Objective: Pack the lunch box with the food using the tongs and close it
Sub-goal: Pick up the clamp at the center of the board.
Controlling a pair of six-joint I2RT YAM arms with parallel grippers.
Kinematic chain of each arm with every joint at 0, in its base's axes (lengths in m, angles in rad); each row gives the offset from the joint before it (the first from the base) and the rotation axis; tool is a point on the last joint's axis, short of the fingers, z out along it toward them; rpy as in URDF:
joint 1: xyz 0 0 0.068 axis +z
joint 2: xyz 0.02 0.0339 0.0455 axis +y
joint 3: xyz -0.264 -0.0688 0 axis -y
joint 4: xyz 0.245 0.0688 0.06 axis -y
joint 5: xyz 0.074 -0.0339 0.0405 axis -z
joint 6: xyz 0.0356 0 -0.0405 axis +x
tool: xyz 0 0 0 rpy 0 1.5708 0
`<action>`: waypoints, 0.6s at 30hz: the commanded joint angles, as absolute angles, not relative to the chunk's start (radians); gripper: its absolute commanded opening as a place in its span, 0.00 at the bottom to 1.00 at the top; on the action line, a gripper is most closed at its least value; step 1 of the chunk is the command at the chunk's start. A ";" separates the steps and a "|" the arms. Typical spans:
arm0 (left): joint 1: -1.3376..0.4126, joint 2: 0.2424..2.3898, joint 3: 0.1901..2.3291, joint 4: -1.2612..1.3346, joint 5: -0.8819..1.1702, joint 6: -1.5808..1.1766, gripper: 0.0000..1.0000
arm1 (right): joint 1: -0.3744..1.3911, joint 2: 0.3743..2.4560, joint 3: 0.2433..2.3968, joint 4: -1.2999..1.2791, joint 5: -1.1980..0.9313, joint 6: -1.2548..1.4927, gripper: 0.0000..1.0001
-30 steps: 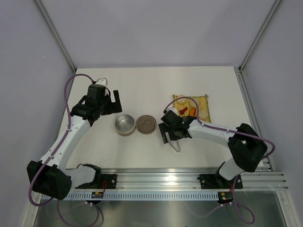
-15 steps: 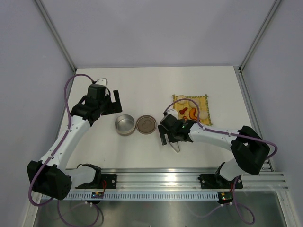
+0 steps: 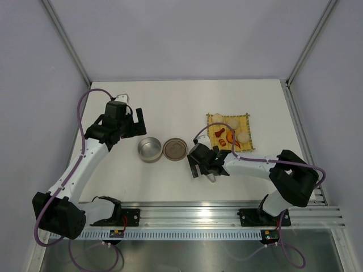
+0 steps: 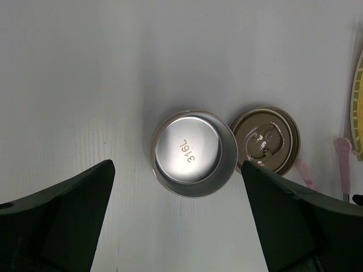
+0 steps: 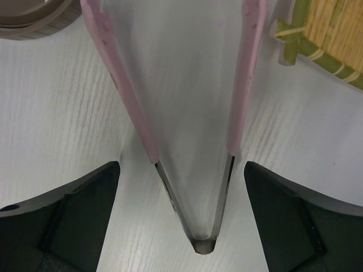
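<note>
I log nothing packed: lunch box (image 4: 187, 150) empty, lid (image 4: 265, 139) off just beside it, food (image 3: 227, 134) all on the mat (image 3: 245, 119), tongs (image 5: 122, 85) flat on the table (image 3: 170, 102) between lid and mat under my right gripper (image 3: 203, 163), wide open astride them and holding nothing; left gripper (image 3: 135, 123) hovers equally wide and empty; tight flanks there, open room on the far side.

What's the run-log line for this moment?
left pincer: open, near lunch box | right pincer: open astride tongs, not gripping | lunch box: empty, lid beside it | food: on mat
</note>
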State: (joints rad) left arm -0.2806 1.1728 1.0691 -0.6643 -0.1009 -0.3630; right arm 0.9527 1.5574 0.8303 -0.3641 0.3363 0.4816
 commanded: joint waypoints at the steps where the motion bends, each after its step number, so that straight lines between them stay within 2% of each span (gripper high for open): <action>1: -0.284 1.177 1.080 -0.666 -0.098 -0.356 0.99 | 0.953 1.572 0.799 -0.278 0.391 0.486 0.99; 11: -0.285 1.186 1.088 -0.666 -0.100 -0.356 0.99 | 0.953 1.581 0.710 -0.126 0.385 0.491 0.99; 13: -0.284 1.186 1.088 -0.666 -0.100 -0.356 0.99 | 0.953 1.603 0.710 -0.121 0.396 0.491 0.93; 14: -0.285 1.187 1.088 -0.667 -0.100 -0.356 0.99 | 0.953 1.606 0.712 -0.124 0.399 0.492 0.83; 17: -0.285 1.186 1.091 -0.670 -0.103 -0.357 0.99 | 0.953 1.598 0.710 -0.130 0.410 0.500 0.70; 18: -0.284 1.184 1.091 -0.670 -0.104 -0.357 0.99 | 0.953 1.591 0.710 -0.136 0.417 0.503 0.62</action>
State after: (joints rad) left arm -0.2806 1.1866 1.0691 -0.6876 -0.1013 -0.3630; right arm 0.9527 1.5757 0.7349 -0.1200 0.3946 0.4831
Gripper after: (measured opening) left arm 0.988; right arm 0.660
